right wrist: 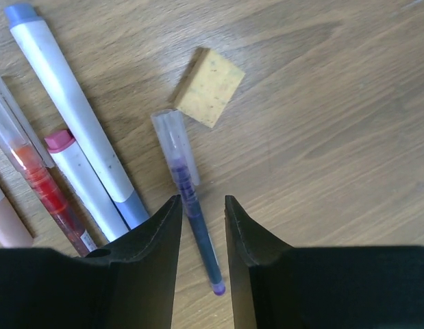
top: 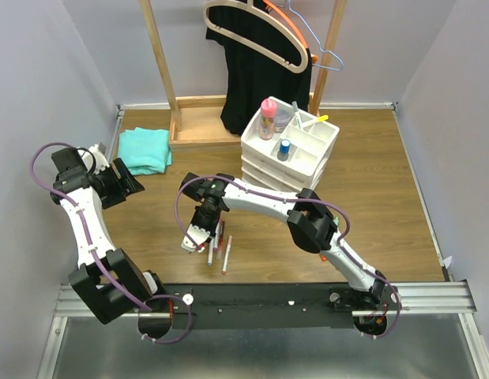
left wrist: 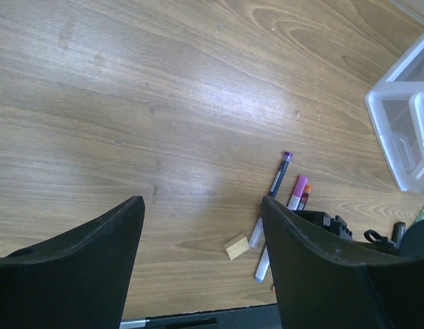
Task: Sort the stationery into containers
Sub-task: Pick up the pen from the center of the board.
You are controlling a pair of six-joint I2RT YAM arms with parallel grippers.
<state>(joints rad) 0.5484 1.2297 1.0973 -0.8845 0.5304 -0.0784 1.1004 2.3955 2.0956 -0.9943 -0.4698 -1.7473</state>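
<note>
Several pens and markers (top: 220,246) lie on the wooden table near its front. My right gripper (top: 201,235) hangs over them, open. In the right wrist view its jaws (right wrist: 202,200) straddle a dark purple pen with a clear cap (right wrist: 188,195) that lies flat on the table. A tan eraser cube (right wrist: 209,87), a white marker with blue ends (right wrist: 71,113), a pink-capped white marker (right wrist: 85,181) and a red pen (right wrist: 40,179) lie beside it. The white organiser (top: 307,162) holds a pink-capped bottle (top: 268,117), a blue-capped tube (top: 284,148) and pens (top: 309,120). My left gripper (top: 133,183) is open and empty.
A teal folded cloth (top: 145,150) lies at the far left beside my left gripper. A wooden rack (top: 167,71) with hangers and a black garment (top: 264,71) stands behind the organiser. The left wrist view shows the eraser (left wrist: 235,247), the pens (left wrist: 280,175) and the organiser's corner (left wrist: 407,130).
</note>
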